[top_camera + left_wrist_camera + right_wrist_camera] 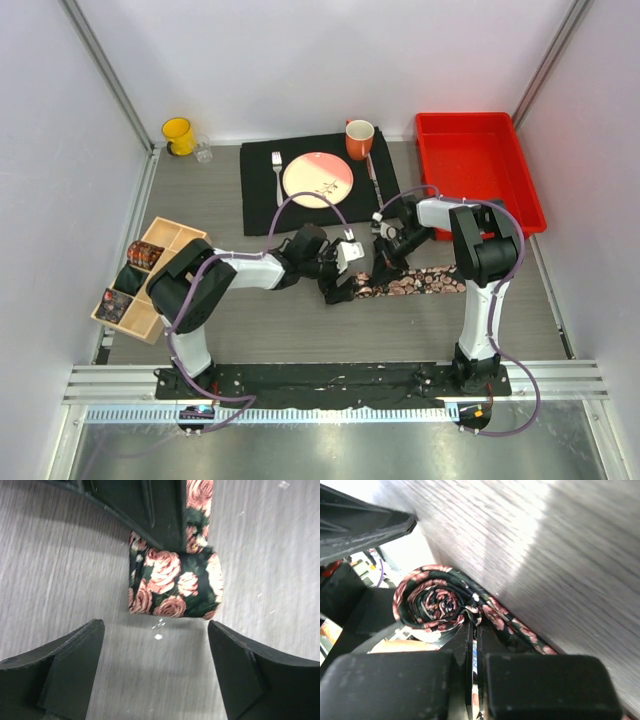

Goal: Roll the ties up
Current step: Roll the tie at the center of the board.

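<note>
A black tie with pink roses lies on the grey table; its flat strip (425,281) runs right from a coil at its left end. The coil (175,585) lies just beyond my left gripper (155,630), which is open and empty, with a jaw on either side and short of it. My right gripper (475,627) is shut on the tie at the coil's edge (432,602), where the spiral end shows. In the top view the left gripper (340,277) and the right gripper (384,260) meet over the coiled end.
A wooden divided box (170,236) at the left holds rolled ties. At the back, a black placemat (260,195) bears a plate (318,179), a fork and an orange mug (359,139). A red bin (475,170) stands back right, and a yellow mug (178,134) back left.
</note>
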Robot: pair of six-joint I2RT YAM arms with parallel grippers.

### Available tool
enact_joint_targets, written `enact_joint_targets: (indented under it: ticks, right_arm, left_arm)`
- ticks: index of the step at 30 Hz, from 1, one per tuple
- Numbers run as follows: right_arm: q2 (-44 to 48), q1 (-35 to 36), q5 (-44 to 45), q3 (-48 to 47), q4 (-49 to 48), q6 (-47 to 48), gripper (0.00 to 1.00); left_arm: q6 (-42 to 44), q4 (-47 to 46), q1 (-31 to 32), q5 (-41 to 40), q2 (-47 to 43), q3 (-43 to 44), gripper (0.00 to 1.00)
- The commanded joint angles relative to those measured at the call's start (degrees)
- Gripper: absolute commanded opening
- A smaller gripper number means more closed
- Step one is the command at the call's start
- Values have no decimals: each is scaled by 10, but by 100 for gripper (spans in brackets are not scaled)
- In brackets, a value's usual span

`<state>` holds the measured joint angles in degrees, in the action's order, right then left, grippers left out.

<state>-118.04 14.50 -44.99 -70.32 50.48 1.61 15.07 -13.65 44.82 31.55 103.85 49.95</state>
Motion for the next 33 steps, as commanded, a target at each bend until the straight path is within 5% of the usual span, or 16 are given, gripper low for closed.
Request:
enact_joint_targets:
  ticks: [1, 7, 17, 20, 21, 25, 27, 30, 33]
  right_arm:
    - [-7, 2, 143, 20, -71, 7, 1]
    - [1, 3, 174, 41, -92, -3, 1]
    - [-4, 3, 177, 55, -120, -15, 1]
    - [-5, 3, 176, 55, -120, -31, 1]
    - [-5, 3, 175, 54, -119, -32, 1]
    - [16, 1, 159, 49, -111, -37, 1]
    - [23, 1, 156, 50, -108, -38, 1]
    - [25, 1, 155, 55, -108, -44, 1]
    - [18, 1, 152, 65, -120, -50, 1]
  left_arm:
    - [-52, -96, -1, 47, 1, 1, 90]
    - [-109, -198, 4, 63, 58, 15, 90]
    - [-136, -285, 38, 46, 122, 13, 74]
    - [-126, -276, 46, 21, 129, 9, 65]
    - [-114, -262, 48, 12, 124, 8, 54]
    - [-31, -120, 47, -38, 88, -9, 35]
    - [14, -92, 41, -44, 69, -28, 40]
    - [35, -66, 30, -40, 42, -60, 66]
    - [23, -98, 18, -7, 36, -80, 71]
